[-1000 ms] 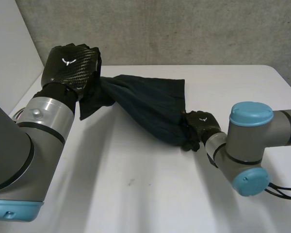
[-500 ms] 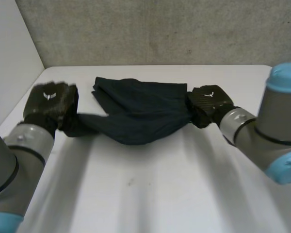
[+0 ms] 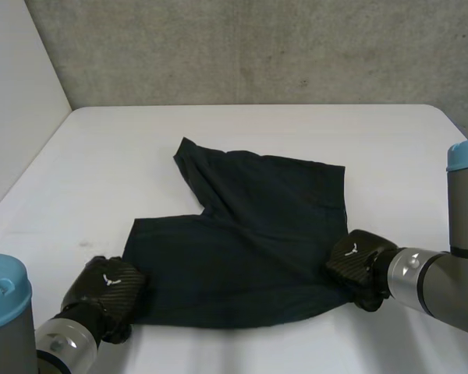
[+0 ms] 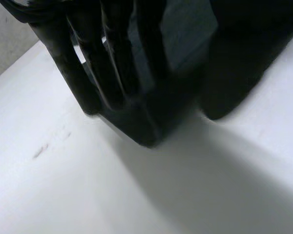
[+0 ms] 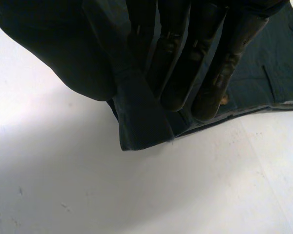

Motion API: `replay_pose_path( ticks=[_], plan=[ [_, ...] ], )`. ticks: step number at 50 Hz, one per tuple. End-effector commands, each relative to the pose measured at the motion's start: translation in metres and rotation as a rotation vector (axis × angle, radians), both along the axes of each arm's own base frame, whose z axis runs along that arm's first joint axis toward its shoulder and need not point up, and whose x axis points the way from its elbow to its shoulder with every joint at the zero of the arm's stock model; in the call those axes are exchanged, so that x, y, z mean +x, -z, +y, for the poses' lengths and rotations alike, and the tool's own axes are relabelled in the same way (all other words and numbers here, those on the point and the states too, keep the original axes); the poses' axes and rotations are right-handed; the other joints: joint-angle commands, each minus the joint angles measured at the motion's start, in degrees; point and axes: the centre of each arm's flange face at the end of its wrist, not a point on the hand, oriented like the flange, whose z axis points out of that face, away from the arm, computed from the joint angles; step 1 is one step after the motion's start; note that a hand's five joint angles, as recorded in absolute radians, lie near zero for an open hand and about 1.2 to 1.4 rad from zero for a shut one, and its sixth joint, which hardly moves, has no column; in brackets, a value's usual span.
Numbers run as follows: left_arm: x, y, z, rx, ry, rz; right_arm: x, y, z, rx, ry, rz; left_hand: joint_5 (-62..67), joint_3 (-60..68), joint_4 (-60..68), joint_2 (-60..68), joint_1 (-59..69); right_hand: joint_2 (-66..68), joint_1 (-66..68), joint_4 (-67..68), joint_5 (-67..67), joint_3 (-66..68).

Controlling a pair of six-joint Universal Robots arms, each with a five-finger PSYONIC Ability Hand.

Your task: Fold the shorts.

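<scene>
The shorts [image 3: 249,234] lie spread almost flat on the white desk [image 3: 296,125], with no fold made yet, the left hand [image 3: 105,290] opening at one near corner and the right hand [image 3: 355,261] pinching the other.

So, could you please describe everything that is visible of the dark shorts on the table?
The dark navy cloth shorts lie spread almost flat on the white table, with a few soft wrinkles. One leg points toward the far left. A stitched hem edge shows in the right wrist view. The left hand is opening at the near left corner and the right hand pinches the near right corner, both low at the table surface.
</scene>
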Motion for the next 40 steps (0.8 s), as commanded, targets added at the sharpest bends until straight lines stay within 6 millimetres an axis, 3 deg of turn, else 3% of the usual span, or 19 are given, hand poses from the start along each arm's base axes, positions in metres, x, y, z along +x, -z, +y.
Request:
replay_pose_path(
  ticks=[1, 4, 9, 10, 21, 29, 40],
  plan=[
    [-0.021, -0.03, -0.032, -0.184, 0.017, 0.103, 0.0, 0.007, -0.007, -0.06, 0.009, -0.021, -24.89, -26.28, -26.08, -24.8, -20.94, 12.49, 25.23, 11.76, 13.59, 12.31],
    [-0.029, -0.051, -0.057, -0.307, 0.006, 0.171, 0.001, 0.01, -0.008, -0.084, 0.008, -0.031, -23.21, -24.6, -24.4, -23.13, -19.27, 12.49, 25.23, 11.76, 13.59, 12.31],
    [-0.041, -0.054, -0.107, -0.386, 0.021, 0.228, 0.0, 0.016, -0.006, -0.088, 0.011, -0.036, -17.16, -18.55, -18.35, -17.07, -13.21, 12.49, 25.23, 11.76, 13.59, 12.31],
    [-0.045, -0.052, -0.123, -0.393, 0.037, 0.242, 0.0, 0.018, -0.005, -0.084, 0.014, -0.038, -16.65, -18.04, -17.84, -16.56, -12.7, 12.49, 25.23, 11.76, 13.59, 12.31],
    [-0.086, -0.01, -0.212, -0.377, 0.135, 0.274, 0.0, 0.024, -0.002, -0.082, 0.034, -0.067, -9.75, -11.14, -10.94, -9.67, -5.81, 12.49, 25.23, 11.76, 13.59, 12.31],
    [-0.098, 0.022, -0.247, -0.311, 0.126, 0.246, 0.0, 0.03, 0.0, -0.076, 0.033, -0.062, -6.38, -7.77, -7.57, -6.3, -2.44, 12.49, 25.23, 11.76, 13.59, 12.31],
    [-0.105, 0.04, -0.261, -0.307, 0.133, 0.247, -0.001, 0.035, 0.002, -0.076, 0.036, -0.061, -3.19, -4.57, -4.37, -3.1, 0.76, 12.49, 25.23, 11.76, 13.59, 12.31]
  ],
)
